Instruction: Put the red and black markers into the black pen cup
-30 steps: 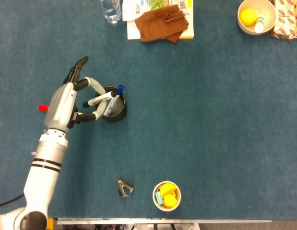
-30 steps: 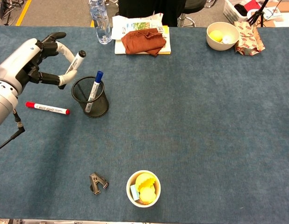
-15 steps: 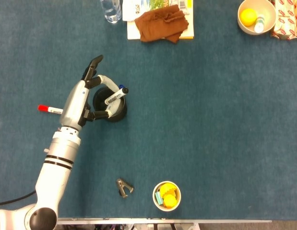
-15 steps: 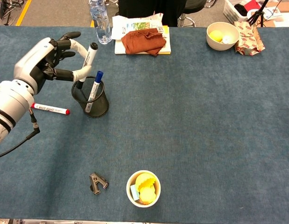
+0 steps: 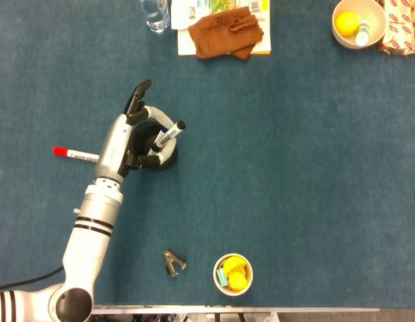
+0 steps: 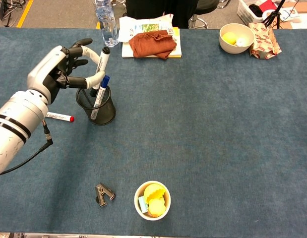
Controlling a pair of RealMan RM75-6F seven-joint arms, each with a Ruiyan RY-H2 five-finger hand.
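1. The left robot hand [image 6: 61,69] pinches the black marker [image 6: 98,69] between the thumb and a finger; the other fingers [image 6: 80,43] are spread upward.
2. The black marker stands nearly upright in this pinch, cap up, with its lower end dipping into the mouth of the black pen cup [image 6: 97,109].
3. The black pen cup stands on the desk [image 6: 217,124] directly under the fingertips of the left robot hand. In the head view the hand [image 5: 130,131] covers most of the cup [image 5: 163,159].
4. A blue marker [image 6: 99,96] leans inside the cup, just beside the black marker.
5. The red marker [image 6: 60,117] lies flat on the desk behind the wrist of the left robot hand, apart from the cup. Its red cap [image 5: 60,151] shows at one end in the head view.
6. The right robot hand appears in neither view.
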